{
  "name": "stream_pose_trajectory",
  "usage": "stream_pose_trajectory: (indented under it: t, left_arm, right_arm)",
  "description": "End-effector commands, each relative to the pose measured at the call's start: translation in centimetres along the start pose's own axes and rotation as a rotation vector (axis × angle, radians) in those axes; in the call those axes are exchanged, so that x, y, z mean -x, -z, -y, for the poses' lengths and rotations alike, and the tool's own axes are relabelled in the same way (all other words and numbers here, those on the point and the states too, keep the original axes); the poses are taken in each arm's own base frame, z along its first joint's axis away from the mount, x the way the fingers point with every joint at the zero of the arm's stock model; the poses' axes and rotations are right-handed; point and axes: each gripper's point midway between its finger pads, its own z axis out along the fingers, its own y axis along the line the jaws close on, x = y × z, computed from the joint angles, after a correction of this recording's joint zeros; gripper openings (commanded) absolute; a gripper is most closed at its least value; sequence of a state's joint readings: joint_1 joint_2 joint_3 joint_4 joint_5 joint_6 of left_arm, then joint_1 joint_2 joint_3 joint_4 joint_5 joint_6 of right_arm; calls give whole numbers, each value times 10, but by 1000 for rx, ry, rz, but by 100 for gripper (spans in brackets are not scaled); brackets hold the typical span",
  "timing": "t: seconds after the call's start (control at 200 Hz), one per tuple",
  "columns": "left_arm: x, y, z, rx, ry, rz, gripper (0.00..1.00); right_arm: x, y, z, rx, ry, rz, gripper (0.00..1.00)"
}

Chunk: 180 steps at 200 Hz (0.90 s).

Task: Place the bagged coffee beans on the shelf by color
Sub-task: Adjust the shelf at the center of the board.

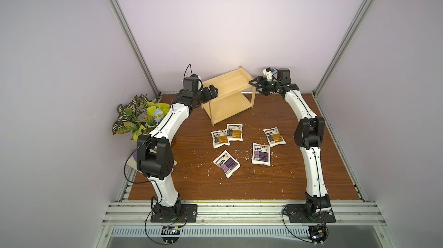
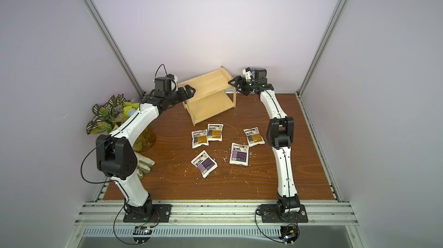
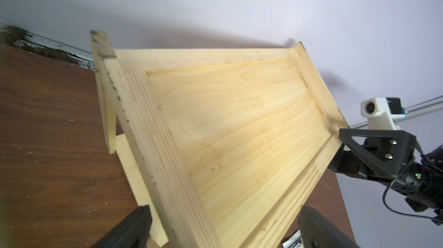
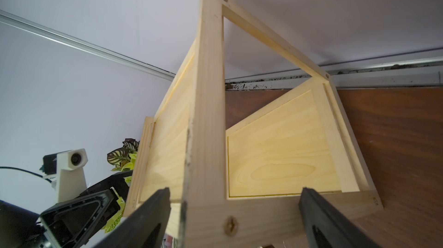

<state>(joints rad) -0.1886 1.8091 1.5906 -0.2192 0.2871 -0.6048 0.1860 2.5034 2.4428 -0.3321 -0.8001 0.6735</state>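
Shelf: the shelf [image 1: 227, 83] is at the far end of the bench [image 1: 275, 182], close to the back wall and skewed to the bench edges. You have one arm at each short end.
L gripper: the left gripper [image 1: 214, 90] is at the shelf's L end at top-tier height, jaws spread wide, released. The left wrist view puts a finger on each side of the top board. You can't tell if the pads touch wood.
R gripper: the right gripper [image 1: 253, 85] is at the R end, released. In the right wrist view its jaws straddle the top tier's end rail, one close to it, the other well off.
Beans: all five lie flat on the bench, btw the shelf and the arm bases.
Orange: of the orange pouches [image 1: 235, 132], two touch near ctr and the third lies apart toward the R arm.
Purple: the purple pouches [image 1: 260, 153] lie nearer the arm bases and apart from each other, one of them skewed.
Top views only: you get the pouch layout and label colours here. The left wrist view catches just a pouch corner [image 3: 292, 242] past the shelf edge.
In a top view: a pale glove [image 2: 143, 165] lies by the L elbow.
Wrist views only: each shows the opposite gripper at the far end of the top board.
Edges: the plant [image 1: 134, 117] fills the far L corner, just behind the L forearm.
Room: there is an open bench strip btw the pouches and the arm bases, plus bench R of the shelf under the R arm.
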Motion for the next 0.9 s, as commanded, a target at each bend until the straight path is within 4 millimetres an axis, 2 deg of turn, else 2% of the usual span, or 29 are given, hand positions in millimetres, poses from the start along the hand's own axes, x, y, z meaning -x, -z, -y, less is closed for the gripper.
stream_pose_trajectory:
  t: [0.0,0.21,0.41,0.701,0.896]
  left_arm:
    - [3,-2,11,-65,0,3,100]
    - [-8,-6,15,-89,-16,-35,99]
    - [-20,-10,22,-99,-44,-67,100]
    - [-45,-22,44,-138,-79,-118,99]
    - [-56,-28,57,-164,-82,-136,99]
  right_arm:
    - [-5,19,-75,105,120,-12,91]
    - [-27,34,-99,139,127,-4,91]
    - [-55,52,-106,160,92,8,91]
    - [-97,83,-95,124,29,45,91]
    - [-109,100,-85,64,21,86,92]
